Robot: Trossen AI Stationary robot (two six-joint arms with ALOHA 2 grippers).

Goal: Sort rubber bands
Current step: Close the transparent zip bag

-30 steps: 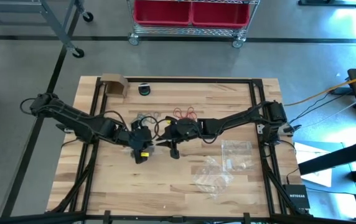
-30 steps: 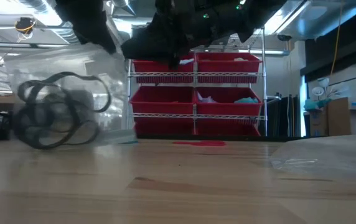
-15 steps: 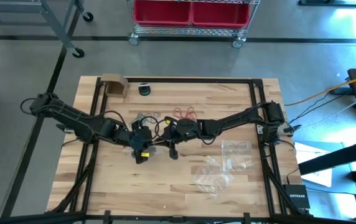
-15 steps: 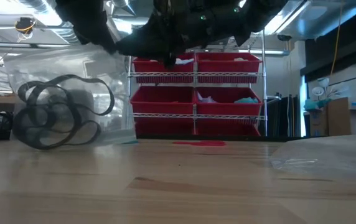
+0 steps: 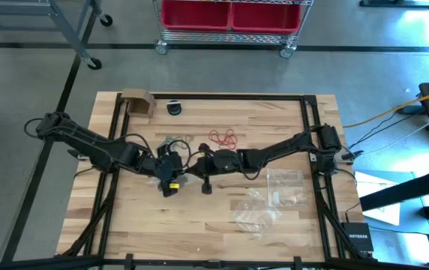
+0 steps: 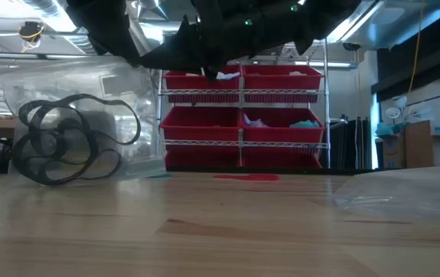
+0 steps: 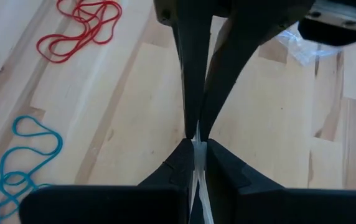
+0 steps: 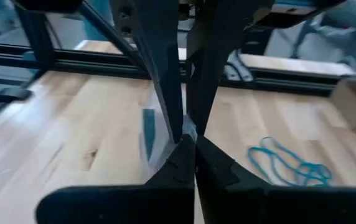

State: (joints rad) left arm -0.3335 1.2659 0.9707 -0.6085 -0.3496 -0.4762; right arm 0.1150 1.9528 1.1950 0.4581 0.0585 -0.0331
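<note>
teal rubber bands cut off; bag's rim perhaps hidden.

Both arms crowd mid-table; bare wood lies open along the table's near-left stretch

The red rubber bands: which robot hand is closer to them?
Right. The right gripper is just below the red rubber bands in the high view; the left gripper meets it slightly farther left.

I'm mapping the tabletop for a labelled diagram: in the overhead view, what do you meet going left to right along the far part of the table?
Cardboard piece → small black round object → teal rubber bands → red rubber bands.
</note>
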